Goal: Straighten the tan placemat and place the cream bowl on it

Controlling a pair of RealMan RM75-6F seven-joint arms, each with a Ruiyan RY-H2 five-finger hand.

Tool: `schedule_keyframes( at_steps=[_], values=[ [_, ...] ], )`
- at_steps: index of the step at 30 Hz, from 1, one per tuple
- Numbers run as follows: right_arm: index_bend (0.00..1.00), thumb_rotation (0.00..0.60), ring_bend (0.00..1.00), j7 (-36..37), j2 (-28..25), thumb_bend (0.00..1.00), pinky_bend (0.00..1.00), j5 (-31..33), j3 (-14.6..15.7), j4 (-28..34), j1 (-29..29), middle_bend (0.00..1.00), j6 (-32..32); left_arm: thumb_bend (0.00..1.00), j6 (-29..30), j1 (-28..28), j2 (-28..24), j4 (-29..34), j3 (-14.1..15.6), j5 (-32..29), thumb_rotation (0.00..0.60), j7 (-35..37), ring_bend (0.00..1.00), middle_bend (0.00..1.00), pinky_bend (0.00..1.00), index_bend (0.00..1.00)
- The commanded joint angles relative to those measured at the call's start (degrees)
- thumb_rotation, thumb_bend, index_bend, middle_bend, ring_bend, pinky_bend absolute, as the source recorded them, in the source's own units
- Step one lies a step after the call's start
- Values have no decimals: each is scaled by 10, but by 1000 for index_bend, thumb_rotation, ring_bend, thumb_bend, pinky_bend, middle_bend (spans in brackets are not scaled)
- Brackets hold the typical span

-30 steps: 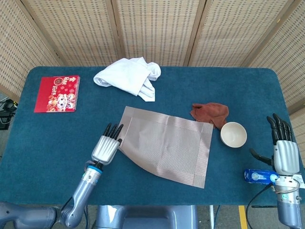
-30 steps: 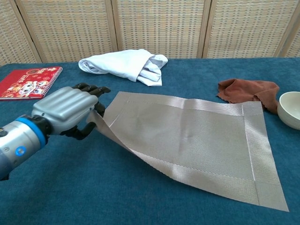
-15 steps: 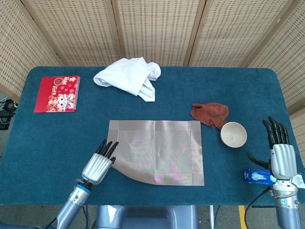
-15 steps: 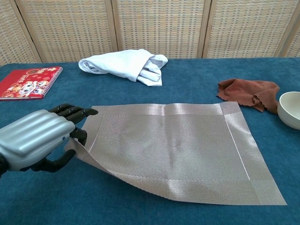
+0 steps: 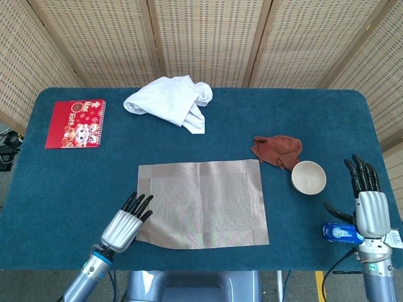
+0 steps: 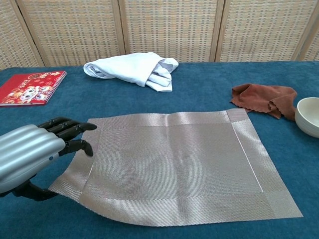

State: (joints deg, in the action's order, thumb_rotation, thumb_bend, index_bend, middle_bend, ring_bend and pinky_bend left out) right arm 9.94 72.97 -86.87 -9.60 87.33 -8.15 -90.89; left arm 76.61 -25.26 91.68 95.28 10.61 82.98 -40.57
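The tan placemat (image 5: 204, 202) (image 6: 174, 164) lies nearly flat at mid-table, its edges about square to the table's front edge. My left hand (image 5: 126, 221) (image 6: 30, 158) is at its near-left corner, fingers (image 6: 70, 130) over the mat's left edge and thumb below, open, with the slightly raised corner only resting on the thumb. The cream bowl (image 5: 308, 177) (image 6: 310, 115) stands upright on the blue cloth to the right of the mat, apart from it. Further right, my right hand (image 5: 365, 202) hovers open with fingers straight, holding nothing; only the head view shows it.
A crumpled brown cloth (image 5: 277, 150) (image 6: 264, 97) lies just behind the bowl. A white cloth (image 5: 170, 100) sits at the back centre and a red booklet (image 5: 75, 123) at the back left. A blue packet (image 5: 340, 233) lies by my right wrist near the front edge.
My left hand pulled the mat's left corner toward the front edge, turning the skewed mat square and letting it settle almost flat. The right hand crept slightly nearer the bowl.
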Motion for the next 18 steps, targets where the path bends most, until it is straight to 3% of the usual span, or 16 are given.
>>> schedule_keyframes(
  at_steps=[1, 7, 18],
  values=[
    [6, 600, 0, -1, 0, 293, 0, -2, 2, 2, 1, 0, -1, 248, 5, 11, -19, 15, 7, 12, 600, 8, 0, 0, 0, 55],
    [5, 600, 0, -5, -3, 293, 0, -6, 4, 6, 2, 0, -3, 248, 25, 31, -50, 34, 20, 38, 600, 18, 0, 0, 0, 37],
    [65, 600, 0, -44, 0, 281, 0, 12, 6, 6, -13, 0, 39, 247, 94, 74, -134, 80, 7, 73, 600, 98, 0, 0, 0, 18]
  ],
)
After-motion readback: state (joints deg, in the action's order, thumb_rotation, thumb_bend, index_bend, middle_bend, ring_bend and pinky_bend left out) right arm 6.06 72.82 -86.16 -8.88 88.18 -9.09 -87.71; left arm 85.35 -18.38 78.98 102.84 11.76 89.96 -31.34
